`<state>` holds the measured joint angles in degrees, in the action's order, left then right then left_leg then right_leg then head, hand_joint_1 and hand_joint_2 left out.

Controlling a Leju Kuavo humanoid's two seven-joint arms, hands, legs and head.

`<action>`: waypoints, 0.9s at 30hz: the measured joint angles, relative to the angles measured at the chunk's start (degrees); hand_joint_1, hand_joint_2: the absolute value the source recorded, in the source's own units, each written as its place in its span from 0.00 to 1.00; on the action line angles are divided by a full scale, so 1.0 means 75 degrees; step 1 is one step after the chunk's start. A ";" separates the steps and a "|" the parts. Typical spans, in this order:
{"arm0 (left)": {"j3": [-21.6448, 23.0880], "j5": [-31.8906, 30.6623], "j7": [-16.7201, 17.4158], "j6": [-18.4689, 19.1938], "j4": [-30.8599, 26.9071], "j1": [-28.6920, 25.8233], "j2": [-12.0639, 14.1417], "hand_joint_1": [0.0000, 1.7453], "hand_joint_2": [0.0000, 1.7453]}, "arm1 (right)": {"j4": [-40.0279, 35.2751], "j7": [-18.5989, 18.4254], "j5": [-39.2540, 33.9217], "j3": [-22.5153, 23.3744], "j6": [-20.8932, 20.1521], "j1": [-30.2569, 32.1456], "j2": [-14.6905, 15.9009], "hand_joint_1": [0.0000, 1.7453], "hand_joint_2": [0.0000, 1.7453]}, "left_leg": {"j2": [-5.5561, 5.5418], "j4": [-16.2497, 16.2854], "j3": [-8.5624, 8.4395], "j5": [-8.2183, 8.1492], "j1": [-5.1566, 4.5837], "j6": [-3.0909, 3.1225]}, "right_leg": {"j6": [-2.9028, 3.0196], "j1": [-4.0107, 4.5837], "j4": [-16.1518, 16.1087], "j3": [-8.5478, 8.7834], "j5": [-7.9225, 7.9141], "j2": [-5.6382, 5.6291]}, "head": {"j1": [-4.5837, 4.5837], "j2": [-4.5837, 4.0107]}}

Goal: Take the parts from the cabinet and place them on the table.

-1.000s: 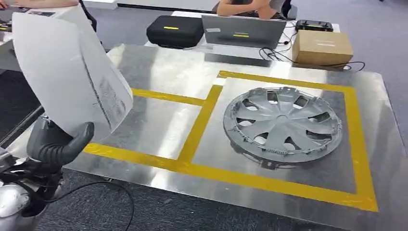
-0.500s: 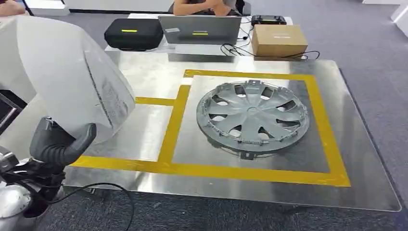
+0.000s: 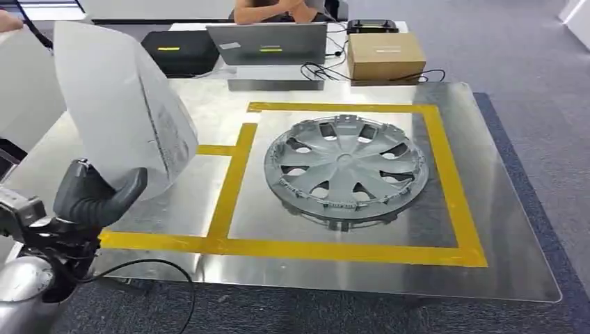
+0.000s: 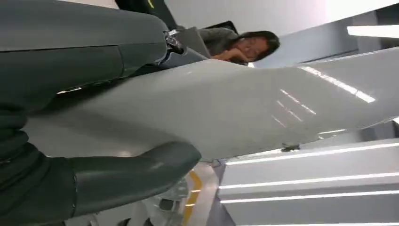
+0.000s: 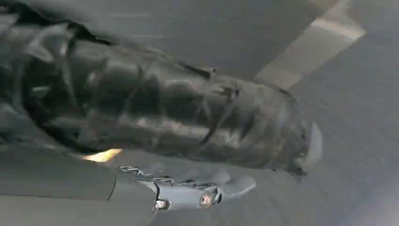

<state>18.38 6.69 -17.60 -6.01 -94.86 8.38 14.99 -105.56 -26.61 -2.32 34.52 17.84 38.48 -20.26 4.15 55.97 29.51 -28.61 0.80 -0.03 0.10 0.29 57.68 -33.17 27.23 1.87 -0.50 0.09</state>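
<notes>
The wheel cover (image 3: 345, 167) filled most of the right yellow-taped square on the metal table (image 3: 501, 209). The left square lay bare, partly overhung by the white panel (image 3: 122, 104) gripped in the left hand (image 3: 94, 198). A laptop (image 3: 268, 43), black case (image 3: 177, 50) and cardboard box (image 3: 385, 56) blocked the far edge.

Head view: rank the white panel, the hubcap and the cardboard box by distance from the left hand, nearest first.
1. White panel: gripped in the left hand, at the table's left side.
2. Hubcap: mid-table, inside the yellow square.
3. Cardboard box: far edge, to the right.
</notes>
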 joint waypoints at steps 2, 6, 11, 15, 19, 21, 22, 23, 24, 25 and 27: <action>0.0217 -0.0015 0.0102 -0.0085 0.0302 0.0367 0.0032 1.00 1.00 | 0.0347 -0.0173 0.0129 -0.0182 -0.1395 0.0104 0.0000 0.00 0.00 | 0.0001 -0.0011 0.0001 0.0004 0.0013 -0.0084 | 0.0005 0.0006 0.0001 -0.0005 -0.0004 -0.0003 | 0.0009 0.0000; 0.0453 -0.0027 0.0135 -0.0137 0.0633 0.0660 0.0076 1.00 1.00 | 0.0742 -0.0187 0.0219 -0.0284 -0.1737 0.0275 0.0000 0.00 0.00 | 0.0003 -0.0009 0.0000 0.0011 0.0008 -0.0111 | 0.0007 0.0000 0.0002 0.0000 -0.0019 -0.0007 | 0.0009 0.0000; 0.0621 -0.0027 0.0146 -0.0164 0.0791 0.0752 0.0119 1.00 1.00 | 0.0931 -0.0190 0.0237 -0.0301 -0.1804 0.0343 0.0000 0.00 0.00 | 0.0008 0.0000 -0.0017 0.0007 -0.0018 -0.0111 | 0.0000 -0.0025 -0.0004 -0.0001 -0.0027 -0.0018 | 0.0006 0.0000; 0.0700 -0.0024 0.0152 -0.0164 0.0837 0.0795 0.0140 1.00 1.00 | 0.1024 -0.0190 0.0237 -0.0316 -0.1804 0.0348 0.0000 0.00 1.00 | 0.0008 0.0001 -0.0016 0.0003 -0.0033 -0.0107 | -0.0009 -0.0040 -0.0005 -0.0001 -0.0030 -0.0019 | 0.0006 0.0000; 0.0784 -0.0032 0.0317 -0.0164 0.0901 0.0888 0.0151 1.00 1.00 | 0.1120 -0.0231 0.0354 -0.0322 -0.2392 0.0335 0.0000 0.00 1.00 | 0.0008 0.0007 -0.0015 0.0001 -0.0036 -0.0105 | -0.0017 -0.0043 -0.0007 -0.0004 -0.0032 -0.0018 | 0.0006 0.0000; 0.0865 -0.0102 0.0579 -0.0186 0.1046 0.1080 0.0151 1.00 1.00 | 0.1268 -0.0205 0.0646 -0.0264 -0.3349 0.0248 0.0000 0.00 1.00 | 0.0008 0.0007 -0.0013 0.0001 -0.0035 -0.0105 | -0.0022 -0.0043 -0.0007 -0.0003 -0.0036 -0.0019 | 0.0003 0.0000; 0.0969 -0.0170 0.0779 -0.0228 0.1187 0.1240 0.0151 1.00 1.00 | 0.1445 -0.0094 0.0937 -0.0187 -0.3741 0.0093 0.0000 0.00 1.00 | 0.0008 0.0007 -0.0012 0.0003 -0.0035 -0.0105 | -0.0031 -0.0043 -0.0007 -0.0003 -0.0042 -0.0020 | 0.0006 0.0000; 0.1062 -0.0222 0.0966 -0.0254 0.1330 0.1393 0.0151 1.00 1.00 | 0.1631 0.0076 0.1267 -0.0109 -0.4058 -0.0100 0.0000 0.00 1.00 | 0.0008 0.0007 -0.0012 0.0003 -0.0035 -0.0104 | -0.0034 -0.0043 -0.0007 -0.0003 -0.0047 -0.0023 | 0.0000 0.0000; 0.1164 -0.0289 0.1112 -0.0277 0.1473 0.1521 0.0149 1.00 1.00 | 0.1821 0.0283 0.1605 -0.0027 -0.4291 -0.0262 0.0000 0.00 1.00 | 0.0008 0.0009 -0.0013 0.0005 -0.0036 -0.0104 | -0.0038 -0.0046 -0.0007 -0.0003 -0.0049 -0.0025 | 0.0003 0.0000; 0.1231 -0.0342 0.1216 -0.0280 0.1584 0.1619 0.0146 1.00 1.00 | 0.1966 0.0548 0.1943 0.0055 -0.4419 -0.0387 0.0000 0.00 1.00 | 0.0008 0.0010 -0.0013 0.0008 -0.0036 -0.0103 | -0.0038 -0.0046 -0.0007 -0.0002 -0.0051 -0.0026 | 0.0000 0.0000; 0.1376 -0.0414 0.1365 -0.0219 0.1855 0.1834 0.0149 1.00 1.00 | 0.2377 0.1160 0.2662 0.0270 -0.4632 -0.0699 0.0000 0.00 1.00 | 0.0008 0.0016 -0.0011 0.0011 -0.0035 -0.0104 | -0.0041 -0.0045 -0.0006 -0.0004 -0.0058 -0.0027 | 0.0003 0.0000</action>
<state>28.70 3.58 -7.36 -7.65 -80.95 22.13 16.11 -87.73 -17.92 17.65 36.55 -16.90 33.23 -20.26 4.22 56.09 29.43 -28.52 0.54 -0.80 -0.20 -0.05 57.63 -33.20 26.80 1.67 -0.48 0.09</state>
